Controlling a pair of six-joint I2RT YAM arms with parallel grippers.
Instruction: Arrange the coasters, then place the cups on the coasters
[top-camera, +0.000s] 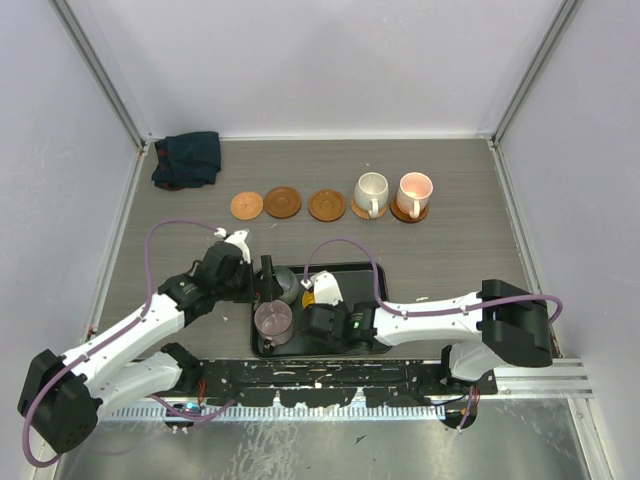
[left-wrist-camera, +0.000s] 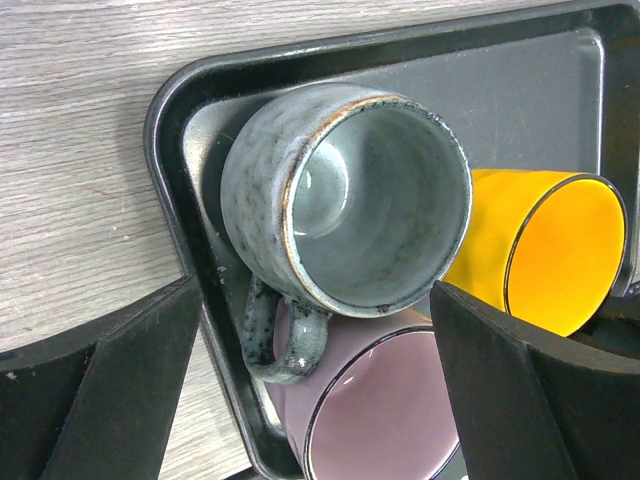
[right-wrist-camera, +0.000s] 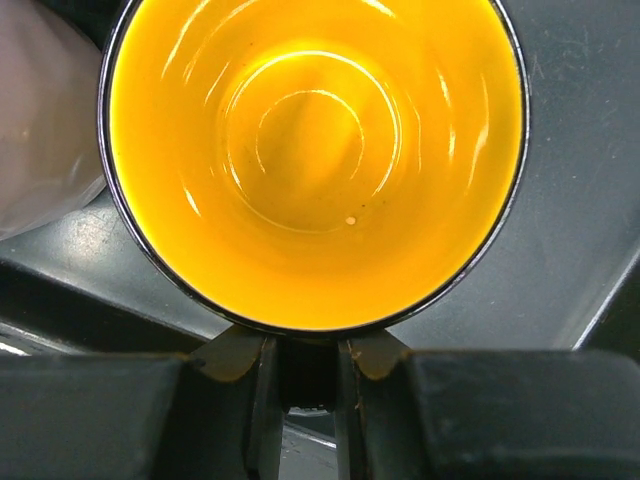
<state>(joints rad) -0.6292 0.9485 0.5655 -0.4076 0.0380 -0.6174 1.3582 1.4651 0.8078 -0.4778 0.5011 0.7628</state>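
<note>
Coasters (top-camera: 283, 202) lie in a row at the far side of the surface (top-camera: 450, 260), but only the cream cup (top-camera: 371, 190) and pink cup (top-camera: 413, 192) stand on theirs; the grey-green cup (left-wrist-camera: 350, 190), mauve cup (left-wrist-camera: 380, 420) and yellow cup (right-wrist-camera: 310, 160) are in the tray (left-wrist-camera: 170, 110). The left pincer (left-wrist-camera: 315, 295) is spread either side of the grey-green cup, the right pincer (right-wrist-camera: 305, 360) pinches the yellow cup's handle, which shows dark between the fingers.

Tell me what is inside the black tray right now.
The tray holds the grey-green cup, mauve cup and yellow-orange cup, crowded together. From above, the right gripper hides most of the yellow-orange cup; the tray floor beneath the cups is covered.
</note>
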